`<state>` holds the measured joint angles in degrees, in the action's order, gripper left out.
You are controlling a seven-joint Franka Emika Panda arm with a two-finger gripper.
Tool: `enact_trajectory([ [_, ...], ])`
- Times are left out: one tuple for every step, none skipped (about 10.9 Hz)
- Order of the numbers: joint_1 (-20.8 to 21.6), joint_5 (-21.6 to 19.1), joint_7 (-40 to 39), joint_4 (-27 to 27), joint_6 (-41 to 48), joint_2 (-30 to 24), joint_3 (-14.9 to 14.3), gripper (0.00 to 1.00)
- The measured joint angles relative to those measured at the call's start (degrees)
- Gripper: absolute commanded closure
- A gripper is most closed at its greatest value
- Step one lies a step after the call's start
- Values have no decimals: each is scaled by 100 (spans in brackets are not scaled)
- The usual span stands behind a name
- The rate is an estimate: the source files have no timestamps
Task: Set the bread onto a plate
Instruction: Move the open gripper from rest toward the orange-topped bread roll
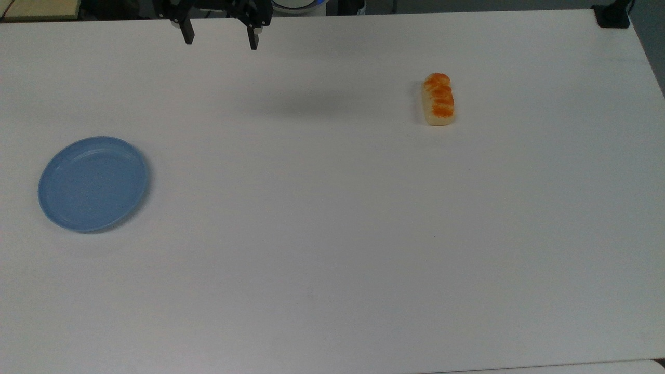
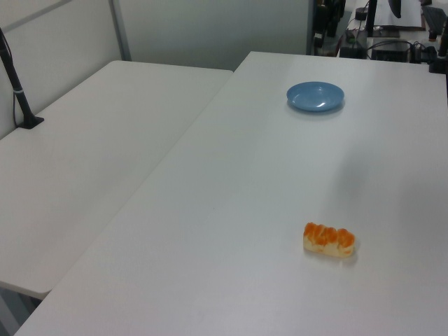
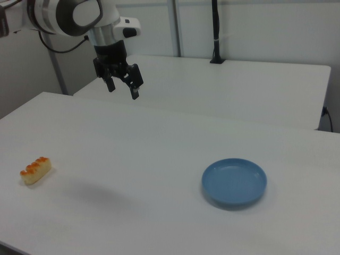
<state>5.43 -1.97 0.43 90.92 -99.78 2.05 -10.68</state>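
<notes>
Bread [image 1: 439,98] and plate [image 1: 93,183] sit well apart on the tabletop [image 1: 332,234], either side of the raised pincer [image 1: 221,37], fingers spread, nothing grasped yet.

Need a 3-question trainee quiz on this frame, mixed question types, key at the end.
1. True or false: the bread already lies on the plate.
2. In the top view, the gripper hangs: A) over the plate B) over the bread C) near the table's far edge, over neither.
3. Fill in: the gripper's fingers are ____ and hold nothing.

Key: 1 false, the bread lies on the table, far from the plate. 2 C. 3 open.
</notes>
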Motion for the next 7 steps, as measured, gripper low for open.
enact_trajectory([
  [-3, 0, 6, 1, 1, 17, 36, 0],
  [1, -1, 0, 1, 42, 17, 70, 0],
  [6, -1, 0, 3, 94, 17, 140, 0],
  [10, -1, 0, 3, 157, 17, 196, 0],
  [11, -1, 0, 3, 202, 17, 218, 0],
  [10, -1, 0, 3, 215, 17, 218, 0],
  [10, -1, 0, 3, 217, 17, 218, 0],
])
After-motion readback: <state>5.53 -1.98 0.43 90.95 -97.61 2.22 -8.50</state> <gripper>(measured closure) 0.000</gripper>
